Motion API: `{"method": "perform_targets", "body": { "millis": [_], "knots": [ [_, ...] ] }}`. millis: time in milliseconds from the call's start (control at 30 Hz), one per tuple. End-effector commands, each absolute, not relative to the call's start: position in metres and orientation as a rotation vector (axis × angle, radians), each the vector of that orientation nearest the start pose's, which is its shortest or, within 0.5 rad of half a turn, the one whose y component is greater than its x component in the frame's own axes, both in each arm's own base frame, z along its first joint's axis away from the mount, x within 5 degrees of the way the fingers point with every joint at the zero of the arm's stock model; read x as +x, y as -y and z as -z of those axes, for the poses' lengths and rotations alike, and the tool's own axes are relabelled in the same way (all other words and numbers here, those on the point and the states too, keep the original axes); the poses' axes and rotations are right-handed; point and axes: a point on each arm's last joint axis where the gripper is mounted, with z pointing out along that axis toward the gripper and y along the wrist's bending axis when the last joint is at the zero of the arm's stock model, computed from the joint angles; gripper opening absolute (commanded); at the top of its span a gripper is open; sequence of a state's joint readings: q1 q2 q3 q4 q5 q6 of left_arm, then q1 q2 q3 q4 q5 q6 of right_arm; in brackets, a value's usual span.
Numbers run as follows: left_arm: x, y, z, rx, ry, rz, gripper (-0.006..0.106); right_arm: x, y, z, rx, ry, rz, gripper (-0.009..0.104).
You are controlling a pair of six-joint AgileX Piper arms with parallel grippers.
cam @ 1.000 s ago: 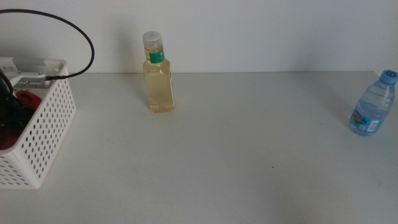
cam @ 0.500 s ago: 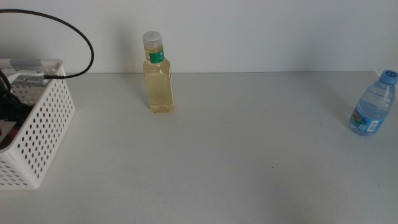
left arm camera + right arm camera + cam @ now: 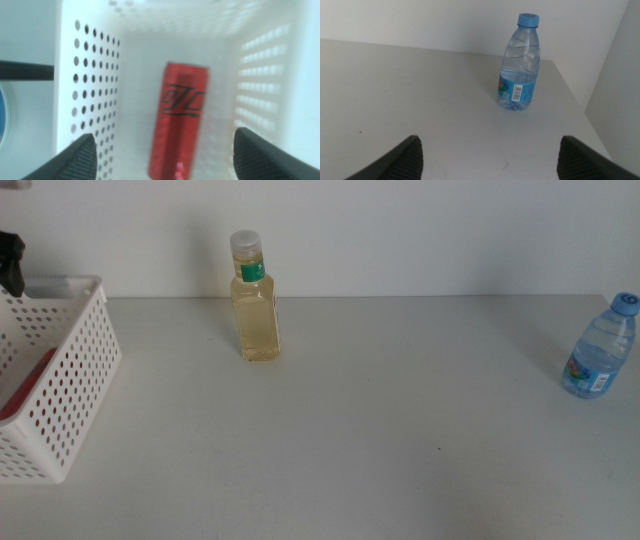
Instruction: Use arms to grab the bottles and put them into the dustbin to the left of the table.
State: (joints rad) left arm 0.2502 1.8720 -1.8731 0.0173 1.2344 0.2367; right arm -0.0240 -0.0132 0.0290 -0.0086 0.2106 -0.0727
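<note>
Our left gripper (image 3: 160, 155), jaws spread and empty, hangs above the dustbin (image 3: 85, 100) holding the dropped red can (image 3: 181, 127); our right gripper (image 3: 487, 157), open, faces the water bottle (image 3: 519, 62).

Bright even light, faint shadows, left wrist view soft and overexposed

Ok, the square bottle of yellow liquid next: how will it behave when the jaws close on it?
The yellow bottle looks nearly full, so probably heavy for its size. Its flat sides should give the jaws a steadier hold than a round body would, though clear plastic may be slick. Tall on a small base, it could tip if nudged near the white cap.
</note>
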Motion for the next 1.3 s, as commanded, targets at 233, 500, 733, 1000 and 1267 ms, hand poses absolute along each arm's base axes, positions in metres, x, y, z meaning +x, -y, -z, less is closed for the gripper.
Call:
{"method": "perform_targets", "body": {
  "millis": [233,500,733,1000,1267],
  "knots": [
    [0.319,-0.027,-0.415,-0.021,-2.521,-0.053,0.094,0.054,0.002,-0.196,-0.053,-1.605,0.102,0.094],
    [0.257,0.011,-0.423,0.099,-2.357,-0.008,0.094,0.054,0.002,-0.196,-0.053,-1.605,0.102,0.094],
    [0.209,0.022,-0.431,0.140,-2.283,0.044,0.094,0.054,0.002,-0.196,-0.053,-1.605,0.102,0.094],
    [0.176,0.036,-0.404,0.213,-2.057,0.129,0.094,0.054,0.002,-0.196,-0.053,-1.605,0.102,0.094],
    [0.155,0.053,-0.325,0.241,-1.858,0.285,0.094,0.054,0.002,-0.196,-0.053,-1.605,0.102,0.094]
  ]
}}
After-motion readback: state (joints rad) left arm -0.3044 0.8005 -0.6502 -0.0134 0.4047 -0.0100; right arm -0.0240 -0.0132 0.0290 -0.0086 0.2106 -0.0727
